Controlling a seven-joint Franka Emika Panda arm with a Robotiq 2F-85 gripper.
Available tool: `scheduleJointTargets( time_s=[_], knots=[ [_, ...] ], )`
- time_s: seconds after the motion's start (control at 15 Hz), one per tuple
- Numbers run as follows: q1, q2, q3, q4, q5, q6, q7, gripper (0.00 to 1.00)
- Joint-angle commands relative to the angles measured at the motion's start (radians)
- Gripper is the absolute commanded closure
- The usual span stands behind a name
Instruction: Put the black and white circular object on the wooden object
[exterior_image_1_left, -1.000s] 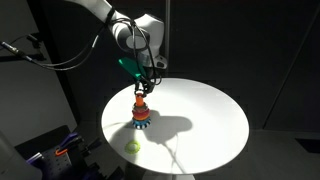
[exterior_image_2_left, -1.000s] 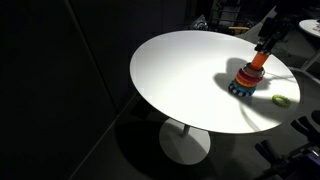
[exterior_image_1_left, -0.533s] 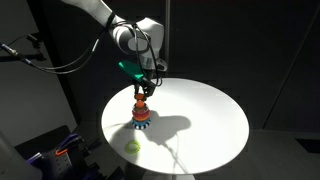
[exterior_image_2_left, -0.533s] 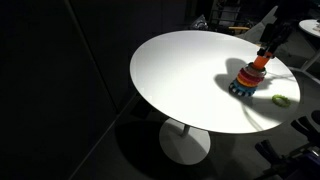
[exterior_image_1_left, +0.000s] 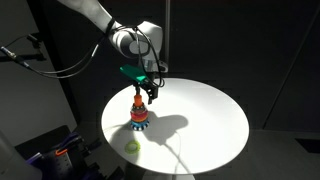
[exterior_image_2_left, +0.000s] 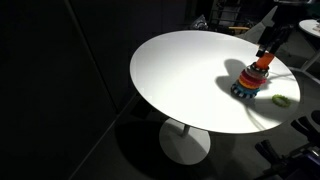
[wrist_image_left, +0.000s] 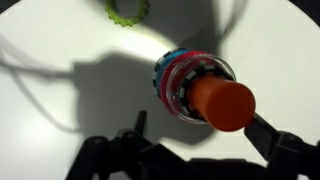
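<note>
The wooden object (wrist_image_left: 222, 105) is an upright post with an orange top, a red middle and a blue toothed base, standing on the white round table (exterior_image_1_left: 200, 120). In the wrist view the black and white circular object (wrist_image_left: 178, 92) lies round the post, high on its stack of rings. My gripper (wrist_image_left: 200, 125) hangs over the post, open, one dark finger (wrist_image_left: 272, 135) on each side and the orange top between them. In both exterior views the gripper (exterior_image_1_left: 148, 92) (exterior_image_2_left: 266, 48) sits right over the post (exterior_image_1_left: 140, 113) (exterior_image_2_left: 252, 79).
A yellow-green toothed ring (exterior_image_1_left: 132, 146) (exterior_image_2_left: 283, 100) (wrist_image_left: 128, 10) lies flat on the table beside the post, near the table edge (exterior_image_2_left: 150, 95). Dark surroundings and cables stand past the table.
The jaws have gone from partly open to fully open and the gripper has come down slightly towards the post top. The post has shifted slightly.
</note>
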Motion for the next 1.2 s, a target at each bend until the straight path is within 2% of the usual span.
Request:
scheduleJointTargets(
  time_s=[0.0, 0.6, 0.8, 1.13],
  knots=[
    [-0.003, -0.025, 0.003, -0.006, 0.016, -0.021, -0.018, 0.00],
    [-0.001, -0.127, -0.005, -0.025, 0.012, -0.084, -0.046, 0.00],
    [0.004, -0.167, -0.012, -0.027, -0.014, -0.120, -0.028, 0.00],
    [0.008, -0.237, -0.019, -0.057, -0.079, -0.102, -0.005, 0.00]
  ],
)
